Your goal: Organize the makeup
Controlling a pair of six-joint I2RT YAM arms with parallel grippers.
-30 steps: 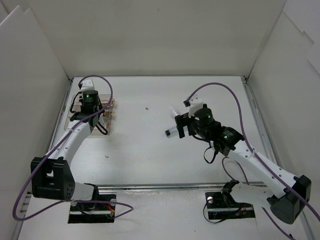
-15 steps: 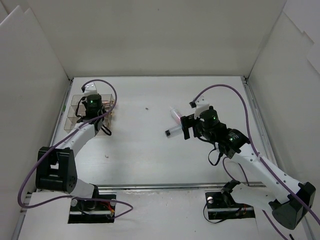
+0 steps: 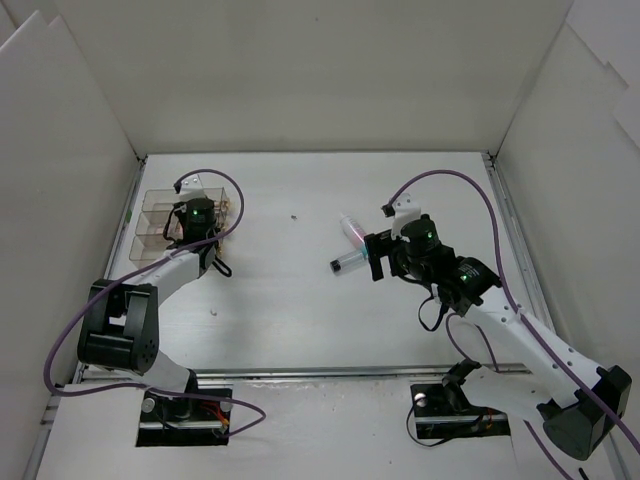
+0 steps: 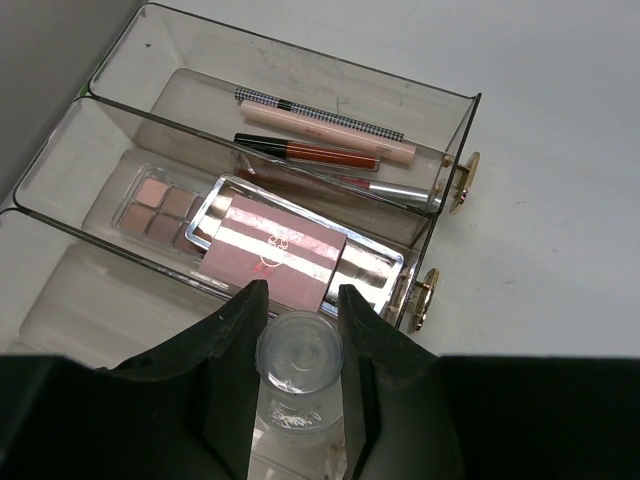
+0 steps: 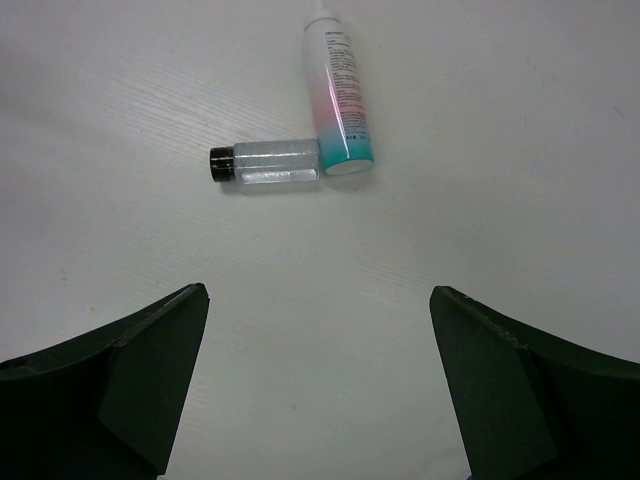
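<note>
We judge the job mostly done. In the clear box (image 4: pixel 458 140) the far compartment holds the thin sticks (image 4: pixel 320 135), and the middle one holds an eyeshadow palette (image 4: pixel 160 205) with a pink-fronted case (image 4: pixel 285 250) lying on top of it. The nearest compartment shows no makeup that we can make out. Three pieces are left to put away, as far as we can see. One is the small clear bottle (image 4: pixel 298 358), which the left hand (image 4: pixel 300 305) grips firmly between both fingers; it hangs just above the near side of the box and looks ready to go in. The other two lie well apart from the box out on the desk (image 5: pixel 500 150): a black-capped clear bottle (image 5: pixel 265 162) and a pink-and-blue tube (image 5: pixel 338 95), touching end to end at an angle. The right hand (image 5: pixel 318 300) hovers just short of them, its fingers spread wide, holding and touching nothing.
</note>
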